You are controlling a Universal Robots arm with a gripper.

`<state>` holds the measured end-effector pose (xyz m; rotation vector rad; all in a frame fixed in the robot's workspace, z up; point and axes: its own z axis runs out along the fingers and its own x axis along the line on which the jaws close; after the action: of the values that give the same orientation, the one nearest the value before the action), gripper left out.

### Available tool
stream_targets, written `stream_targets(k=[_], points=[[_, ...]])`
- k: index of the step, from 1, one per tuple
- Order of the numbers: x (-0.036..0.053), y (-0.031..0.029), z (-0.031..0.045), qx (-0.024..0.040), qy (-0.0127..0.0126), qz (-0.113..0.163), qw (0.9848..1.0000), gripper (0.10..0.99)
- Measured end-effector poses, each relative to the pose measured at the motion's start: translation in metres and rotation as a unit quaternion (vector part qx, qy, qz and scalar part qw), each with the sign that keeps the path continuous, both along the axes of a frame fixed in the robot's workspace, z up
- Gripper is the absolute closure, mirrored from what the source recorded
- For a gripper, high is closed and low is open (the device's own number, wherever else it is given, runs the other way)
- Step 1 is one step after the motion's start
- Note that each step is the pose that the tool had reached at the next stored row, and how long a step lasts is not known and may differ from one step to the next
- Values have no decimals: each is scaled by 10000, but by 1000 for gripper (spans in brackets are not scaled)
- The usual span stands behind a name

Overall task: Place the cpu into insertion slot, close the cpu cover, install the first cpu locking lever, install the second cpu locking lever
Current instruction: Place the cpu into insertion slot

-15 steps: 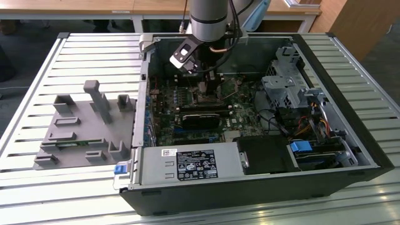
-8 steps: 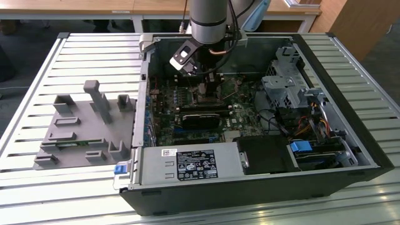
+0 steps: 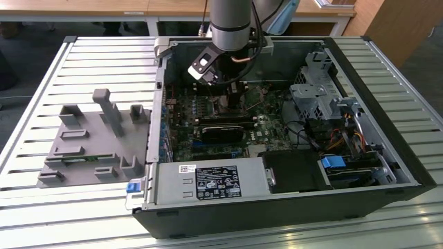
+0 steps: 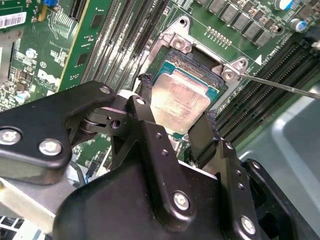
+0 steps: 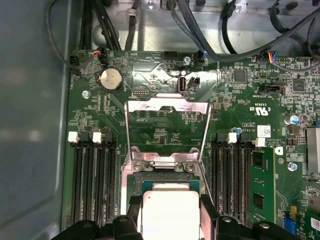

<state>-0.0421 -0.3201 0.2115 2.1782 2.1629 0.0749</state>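
Pinching the cpu (image 4: pixel 182 95), above the insertion slot (image 4: pixel 187 61), the gripper (image 4: pixel 178 99) hangs inside a case (image 3: pixel 277 215) on a slatted table (image 3: pixel 97 57).

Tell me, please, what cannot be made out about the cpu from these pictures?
Second wrist view: the fingers cover two edges of the cpu, so alignment with the insertion slot is unclear.
First wrist view: the picture's edge cuts off part of the cpu.
Exterior view: the arm hides both.

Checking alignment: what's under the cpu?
The insertion slot: its dark edge shows beyond the cpu, which the gripper grips. The slot's centre is covered by the chip.
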Motion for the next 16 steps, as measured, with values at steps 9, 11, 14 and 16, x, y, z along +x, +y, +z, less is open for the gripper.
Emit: stream_targets(k=[9,11,14,16], points=[[-1,3,-83,-1,3,4,10000,545],[-1,12,-92,-2,7,4,10000,545],[-1,32,-109,0,7,-12,10000,545],[-2,37,-124,0,7,-19,10000,545]])
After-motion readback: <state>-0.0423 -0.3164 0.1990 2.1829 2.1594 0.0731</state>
